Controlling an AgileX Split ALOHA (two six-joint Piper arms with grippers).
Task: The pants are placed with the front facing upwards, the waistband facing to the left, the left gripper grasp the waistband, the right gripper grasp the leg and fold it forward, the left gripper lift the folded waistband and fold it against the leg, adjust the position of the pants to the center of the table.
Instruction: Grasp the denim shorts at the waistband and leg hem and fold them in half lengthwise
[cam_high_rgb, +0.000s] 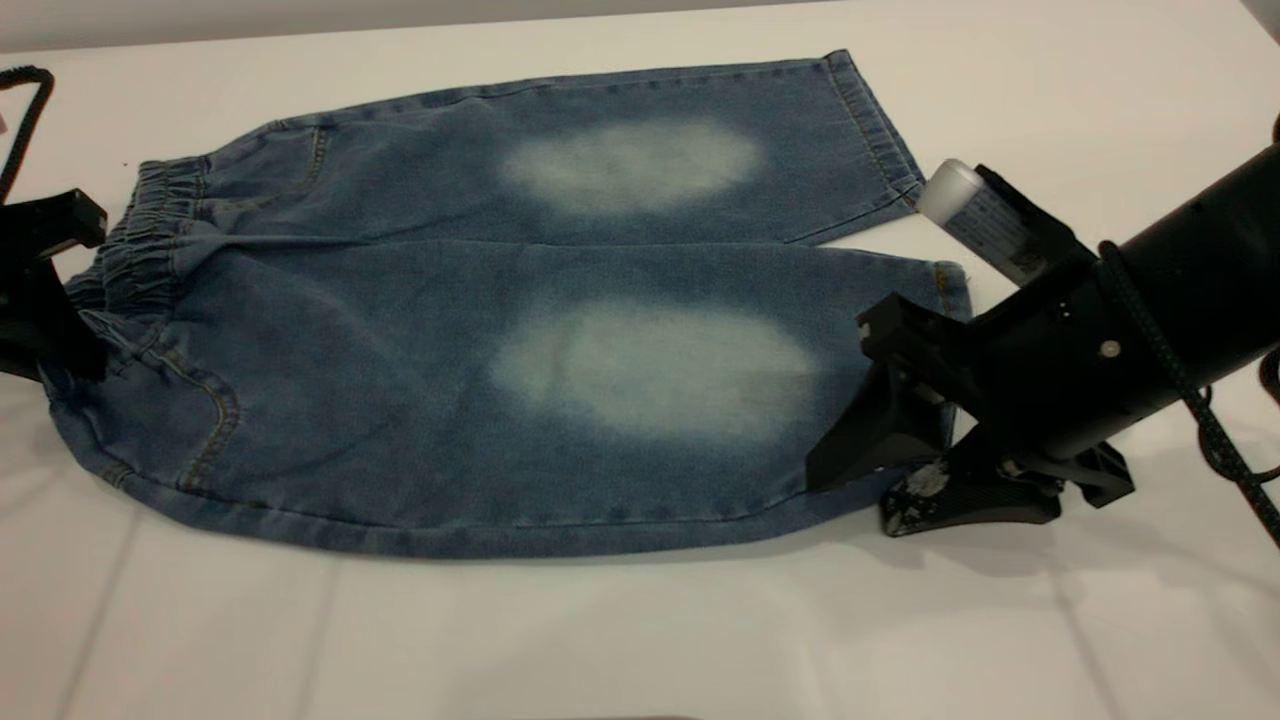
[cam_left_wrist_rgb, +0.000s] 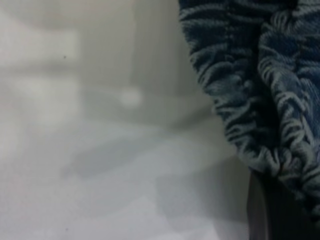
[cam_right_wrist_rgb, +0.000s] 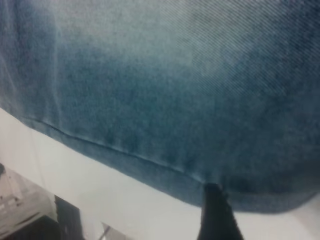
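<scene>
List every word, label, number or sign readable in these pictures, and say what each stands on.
None can be read.
White cylinder on the black right gripper: a label with dark print, too blurred to read.
Blue denim pants: no print showing.
Plain white table: no markings.

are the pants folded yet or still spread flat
Spread flat: on the pants both legs lie side by side on the table, both pale ovals showing, no layer turned over.
</scene>
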